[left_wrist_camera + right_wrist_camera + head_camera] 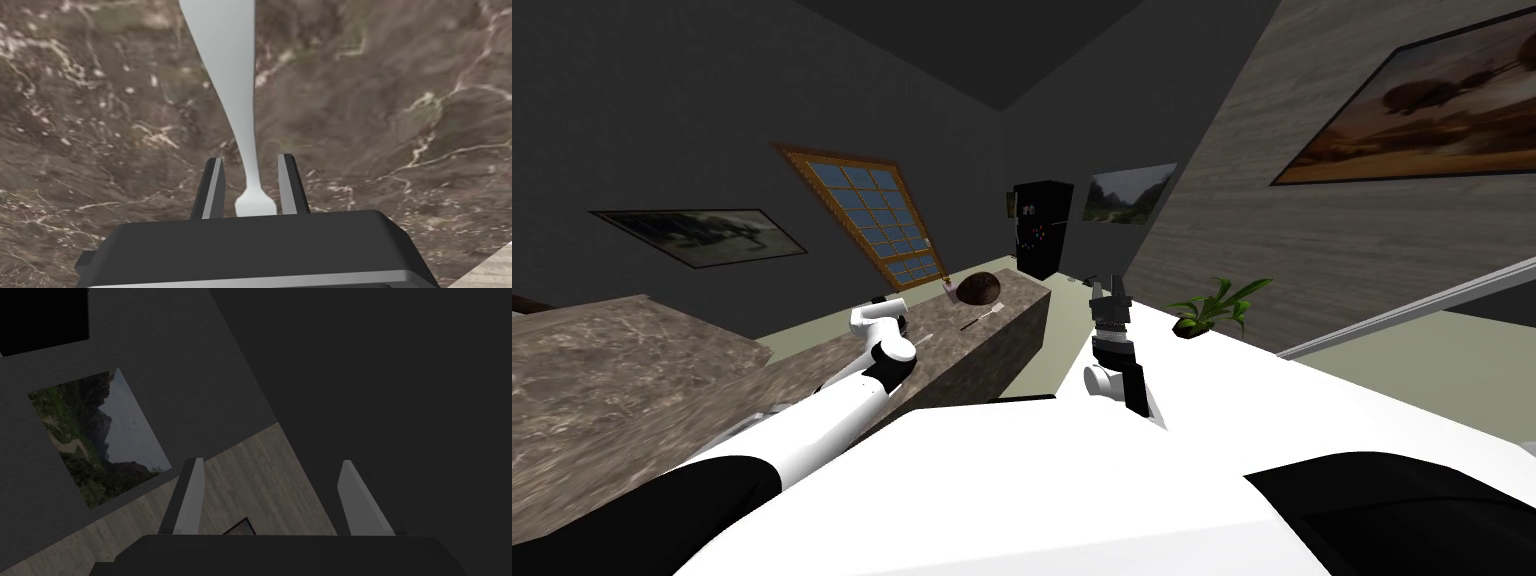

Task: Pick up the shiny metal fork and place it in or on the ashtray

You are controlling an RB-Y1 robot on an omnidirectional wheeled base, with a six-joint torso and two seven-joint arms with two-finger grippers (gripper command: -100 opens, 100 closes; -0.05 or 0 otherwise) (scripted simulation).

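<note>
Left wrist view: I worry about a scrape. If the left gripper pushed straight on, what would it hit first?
Most likely the brown marbled counter. The left gripper points down at it, fingers open over a grey handle; depth is hard to judge.

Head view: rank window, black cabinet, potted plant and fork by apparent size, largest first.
1. window
2-3. black cabinet and potted plant: about alike, and the cabinet stands farther off, so unranked
4. fork
</note>
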